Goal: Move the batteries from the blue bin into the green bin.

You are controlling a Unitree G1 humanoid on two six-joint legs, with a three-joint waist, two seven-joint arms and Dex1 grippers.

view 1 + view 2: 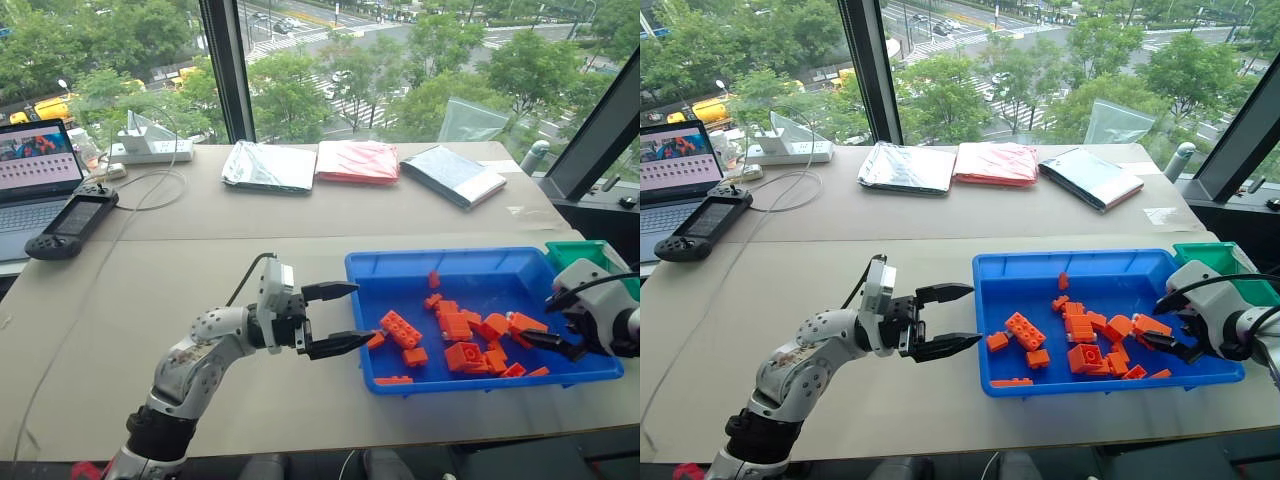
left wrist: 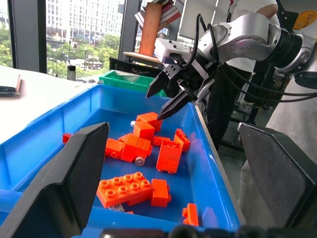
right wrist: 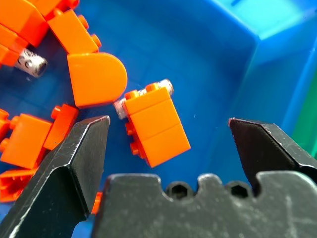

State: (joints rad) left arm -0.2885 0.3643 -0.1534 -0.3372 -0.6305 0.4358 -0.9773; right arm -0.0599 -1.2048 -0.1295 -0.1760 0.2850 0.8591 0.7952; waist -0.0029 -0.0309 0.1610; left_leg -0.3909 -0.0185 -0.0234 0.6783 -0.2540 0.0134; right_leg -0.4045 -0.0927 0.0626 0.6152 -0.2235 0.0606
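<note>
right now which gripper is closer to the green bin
Right. The right gripper hangs over the blue bin's end beside the green bin; the left gripper sits at the blue bin's opposite end.

Silvery batteries (image 3: 30, 63) under bricks, blue bin (image 1: 470, 268), green bin (image 1: 585, 254)

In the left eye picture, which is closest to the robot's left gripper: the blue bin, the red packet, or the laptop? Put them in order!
From the left gripper:
1. Blue bin, right beside the gripper, at its near-left rim.
2. Red packet, farther back by the window.
3. Laptop, farthest, at the table's far left edge.
</note>
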